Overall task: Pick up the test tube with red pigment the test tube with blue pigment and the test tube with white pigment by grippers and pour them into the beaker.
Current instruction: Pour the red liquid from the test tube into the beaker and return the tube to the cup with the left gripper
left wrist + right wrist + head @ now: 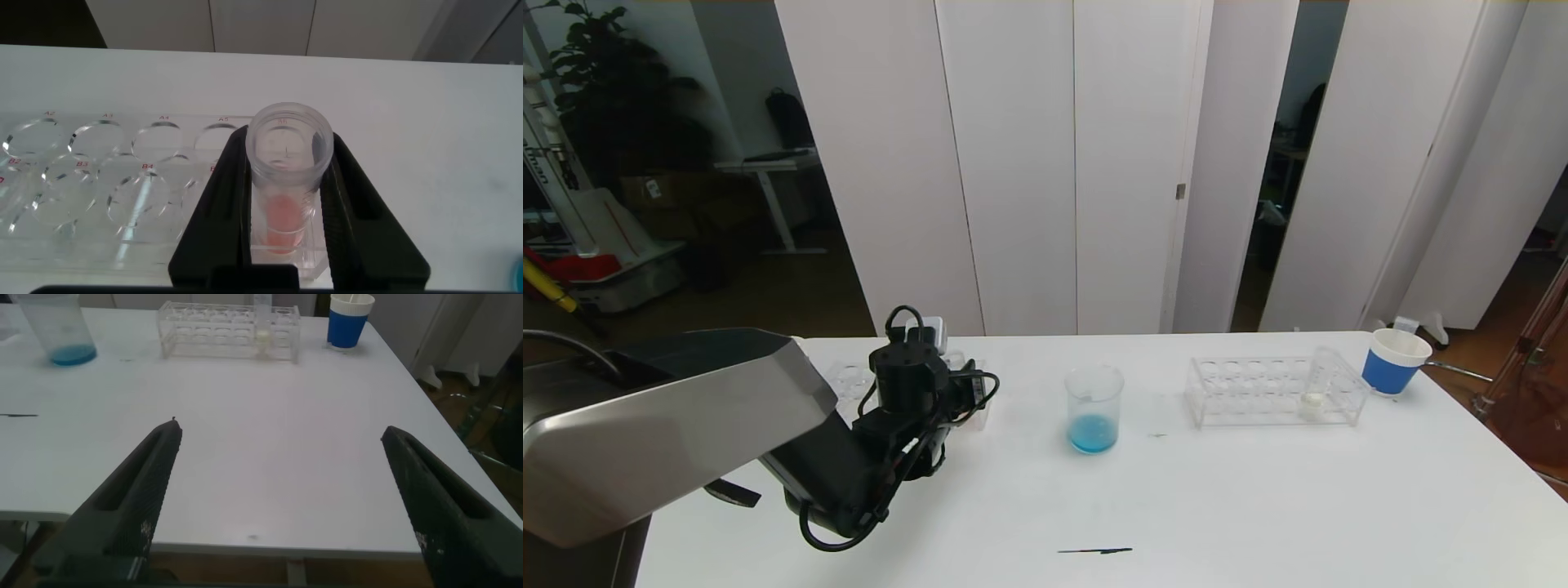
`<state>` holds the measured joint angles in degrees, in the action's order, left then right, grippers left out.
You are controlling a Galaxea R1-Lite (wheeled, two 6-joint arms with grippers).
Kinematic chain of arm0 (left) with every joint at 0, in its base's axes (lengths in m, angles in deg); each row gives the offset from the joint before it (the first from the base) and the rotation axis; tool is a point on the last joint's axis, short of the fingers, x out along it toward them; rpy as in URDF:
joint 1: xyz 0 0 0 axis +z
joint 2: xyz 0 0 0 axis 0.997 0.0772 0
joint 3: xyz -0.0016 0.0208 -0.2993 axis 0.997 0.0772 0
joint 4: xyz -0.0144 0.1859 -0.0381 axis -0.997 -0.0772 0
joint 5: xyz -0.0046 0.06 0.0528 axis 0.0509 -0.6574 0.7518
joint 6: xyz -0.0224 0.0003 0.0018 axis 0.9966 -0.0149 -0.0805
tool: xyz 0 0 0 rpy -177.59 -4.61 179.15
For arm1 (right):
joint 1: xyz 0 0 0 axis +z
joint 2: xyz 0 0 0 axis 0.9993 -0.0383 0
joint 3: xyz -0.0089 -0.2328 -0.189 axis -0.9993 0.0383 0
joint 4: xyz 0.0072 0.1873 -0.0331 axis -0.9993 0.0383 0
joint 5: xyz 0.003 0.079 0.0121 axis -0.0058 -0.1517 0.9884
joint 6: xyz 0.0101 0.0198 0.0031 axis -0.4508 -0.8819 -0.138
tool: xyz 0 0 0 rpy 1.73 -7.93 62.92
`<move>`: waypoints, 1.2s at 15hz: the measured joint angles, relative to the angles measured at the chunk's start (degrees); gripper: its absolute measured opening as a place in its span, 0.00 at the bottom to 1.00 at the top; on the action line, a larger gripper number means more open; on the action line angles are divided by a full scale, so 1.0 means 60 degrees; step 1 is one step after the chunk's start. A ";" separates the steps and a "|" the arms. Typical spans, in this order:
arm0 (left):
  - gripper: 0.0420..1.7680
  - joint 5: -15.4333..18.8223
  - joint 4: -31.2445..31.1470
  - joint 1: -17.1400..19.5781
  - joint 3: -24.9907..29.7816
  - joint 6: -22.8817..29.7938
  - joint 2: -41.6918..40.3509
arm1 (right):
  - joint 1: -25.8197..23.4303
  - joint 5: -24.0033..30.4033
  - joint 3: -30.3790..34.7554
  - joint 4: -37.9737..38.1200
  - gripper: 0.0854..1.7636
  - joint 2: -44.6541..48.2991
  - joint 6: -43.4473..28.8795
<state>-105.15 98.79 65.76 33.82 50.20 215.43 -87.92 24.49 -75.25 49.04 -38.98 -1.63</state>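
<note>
In the left wrist view my left gripper is shut on the test tube with red pigment, which stands upright in the end hole of a clear rack. In the head view the left arm's wrist covers that tube. The beaker stands mid-table with blue liquid at its bottom. The test tube with white pigment sits in a second rack to the right. The test tube with blue pigment is out of view. My right gripper hangs open and holds nothing above the table's near edge.
A white cup with a blue band stands at the far right, beside the second rack. A thin dark mark lies near the table's front edge. White partition panels stand behind the table.
</note>
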 joint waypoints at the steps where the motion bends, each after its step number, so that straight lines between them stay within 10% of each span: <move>1: 0.31 -0.0012 0.0004 -0.0037 -0.0004 -0.0006 -0.0020 | 0.0000 0.0006 0.0000 0.0000 0.99 0.0000 0.0004; 14: 0.31 0.0061 -0.0112 -0.0327 0.0193 -0.0837 -0.1701 | 0.0002 0.0000 0.0000 -0.0004 0.99 0.0000 0.0000; 18: 0.31 0.1688 -0.1034 -0.0414 0.0138 -0.1160 -0.2863 | 0.0002 0.0004 0.0000 0.0000 0.99 -0.0004 0.0004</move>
<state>-95.02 92.58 63.28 34.64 43.24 198.26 -87.90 24.52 -75.25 49.04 -39.00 -1.60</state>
